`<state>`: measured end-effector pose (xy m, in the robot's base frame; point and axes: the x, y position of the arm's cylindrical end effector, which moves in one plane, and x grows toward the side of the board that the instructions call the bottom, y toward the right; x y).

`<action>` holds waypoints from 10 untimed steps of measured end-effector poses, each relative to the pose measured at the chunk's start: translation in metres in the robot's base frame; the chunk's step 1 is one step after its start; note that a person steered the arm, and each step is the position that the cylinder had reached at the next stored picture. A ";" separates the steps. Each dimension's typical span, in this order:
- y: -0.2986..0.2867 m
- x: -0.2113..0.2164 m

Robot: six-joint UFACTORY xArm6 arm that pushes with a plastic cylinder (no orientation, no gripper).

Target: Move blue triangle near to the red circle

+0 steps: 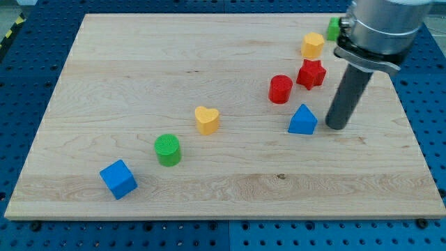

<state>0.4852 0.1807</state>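
A: Start at the view's bottom. What's nearest?

B: The blue cube (118, 178), near the board's (230, 188) bottom-left corner, with bare wood to its right along the whole bottom edge. Just up and right of it is the green cylinder (167, 150), then the yellow heart (207, 120) — the three run in a diagonal line toward the view's top right.

A: And the blue triangle (302, 120)?

B: Right of centre, apex pointing to the view's top, its base running roughly left to right. The red circle (281, 89) sits near it, up and to the left, a narrow gap between them. Open wood lies below the triangle and to its left.

A: Where's my tip (336, 126)?

B: Just to the triangle's right, down on the board; whether it touches the block I can't tell. It's a plain rod — no jaws to be spread or pressed together.

A: Farther back?

B: The red star (311, 73) is just right of the circle, the yellow hexagon (313, 44) above it, and a green block (334, 28) at the top edge, mostly hidden by the arm, so its shape is unclear. The right edge is fairly close to the tip.

A: Any writing?

B: None readable.
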 end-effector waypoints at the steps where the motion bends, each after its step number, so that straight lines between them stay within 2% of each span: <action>1: 0.006 0.016; 3: -0.035 0.015; 5: -0.084 -0.007; 7: -0.097 -0.017; 8: -0.064 0.003; 9: 0.010 0.035; 10: 0.029 0.035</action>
